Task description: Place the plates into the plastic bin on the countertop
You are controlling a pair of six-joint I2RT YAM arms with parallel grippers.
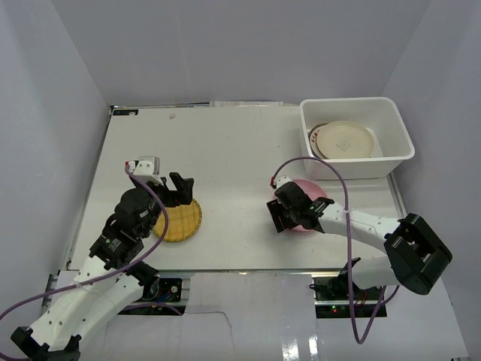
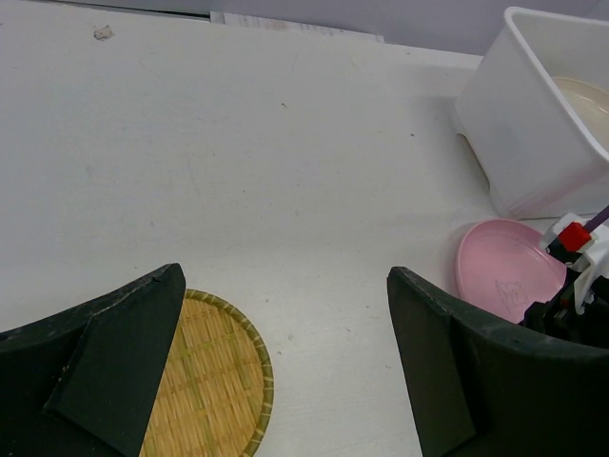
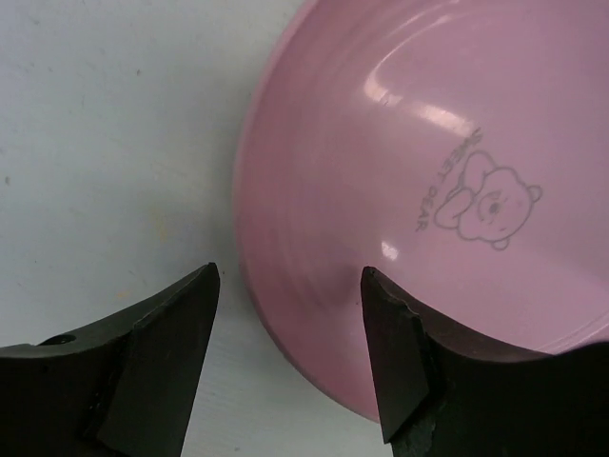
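pink plate (image 3: 400,143): glossy, smooth
yellow plate (image 2: 209,381): woven, ribbed, matt
plastic bin (image 2: 533,133): opaque white plastic, smooth
countertop (image 2: 285,171): matt white, faintly scuffed

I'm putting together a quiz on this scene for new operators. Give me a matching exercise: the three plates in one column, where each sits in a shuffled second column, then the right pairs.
Plates:
1. pink plate
2. yellow woven plate
3. cream plate

Places:
A. inside the plastic bin
B. on the countertop, its rim within the open right pincer
C. on the countertop, partly beneath the open left pincer

Pairs: 1-B, 2-C, 3-A.
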